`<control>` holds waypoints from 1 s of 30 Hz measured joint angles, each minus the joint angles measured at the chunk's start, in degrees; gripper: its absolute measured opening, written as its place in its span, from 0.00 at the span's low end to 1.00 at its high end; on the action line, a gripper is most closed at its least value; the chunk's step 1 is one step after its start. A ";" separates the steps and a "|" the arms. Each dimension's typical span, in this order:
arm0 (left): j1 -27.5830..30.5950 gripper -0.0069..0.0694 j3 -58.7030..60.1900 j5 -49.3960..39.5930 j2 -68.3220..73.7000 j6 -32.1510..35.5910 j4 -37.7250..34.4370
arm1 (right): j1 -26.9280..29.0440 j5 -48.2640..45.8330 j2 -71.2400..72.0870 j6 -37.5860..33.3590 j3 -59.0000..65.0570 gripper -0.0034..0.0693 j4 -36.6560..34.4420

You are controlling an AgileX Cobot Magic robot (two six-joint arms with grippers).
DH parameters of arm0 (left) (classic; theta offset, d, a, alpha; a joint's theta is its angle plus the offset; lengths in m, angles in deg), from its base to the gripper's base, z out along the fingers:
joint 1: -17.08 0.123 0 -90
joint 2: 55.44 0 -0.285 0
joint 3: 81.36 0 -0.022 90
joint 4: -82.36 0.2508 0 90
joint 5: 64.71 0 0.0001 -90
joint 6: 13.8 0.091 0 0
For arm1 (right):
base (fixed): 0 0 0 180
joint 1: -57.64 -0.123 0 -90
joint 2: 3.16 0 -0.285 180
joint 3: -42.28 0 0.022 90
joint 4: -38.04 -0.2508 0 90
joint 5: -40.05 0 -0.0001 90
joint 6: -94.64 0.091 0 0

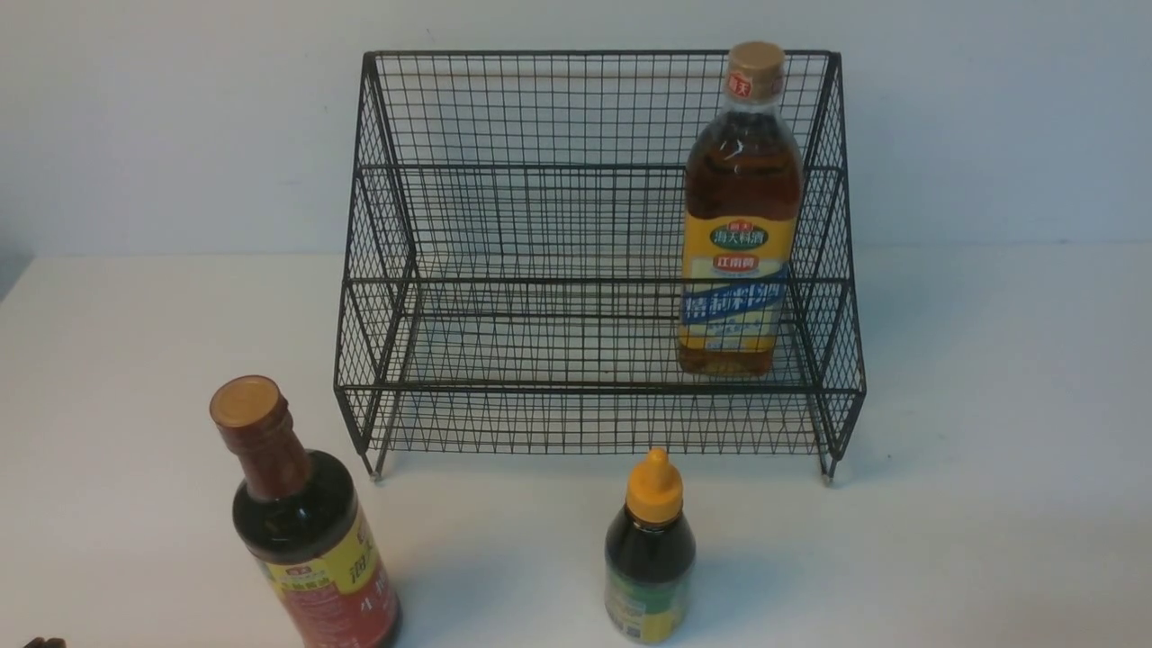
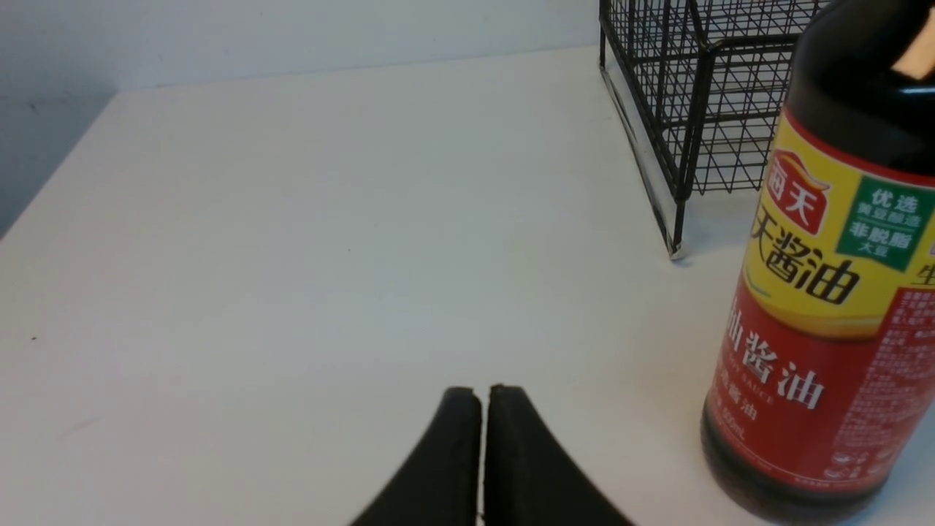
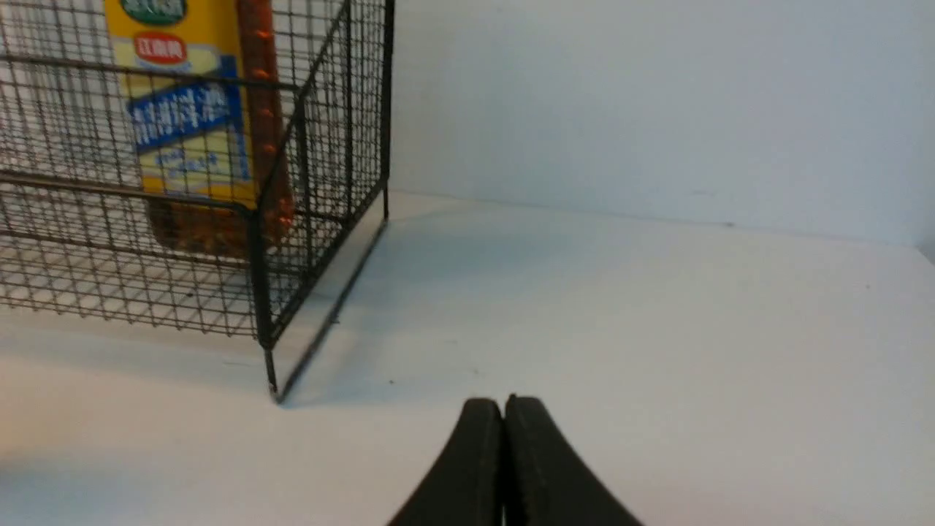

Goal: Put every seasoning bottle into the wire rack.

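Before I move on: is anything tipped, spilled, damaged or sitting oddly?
Nothing stands out. The large amber bottle with the tan cap stands upright in the black wire-mesh rack. The dark bottle with the red-yellow label and the small dark bottle with the yellow nozzle cap stand upright, capped, on the white table. No spills.

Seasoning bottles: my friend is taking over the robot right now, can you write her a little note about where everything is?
Left tool: shut, empty.
Right tool: shut, empty.
Done: amber bottle stands upright in the wire rack, on its right side.
Left: dark bottle with the red-yellow label and small bottle with the yellow cap both stand on the table in front of the rack. Both must go in.
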 joint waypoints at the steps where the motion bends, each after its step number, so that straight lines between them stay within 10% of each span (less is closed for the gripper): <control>1: 0.00 0.08 0.00 0.00 0.00 0.00 0.00 | 0.51 -0.30 0.00 0.02 0.00 0.03 0.00; 30: 0.00 0.08 0.00 0.00 0.00 0.00 0.00 | 3.76 -2.31 0.00 1.55 -0.06 0.03 -0.05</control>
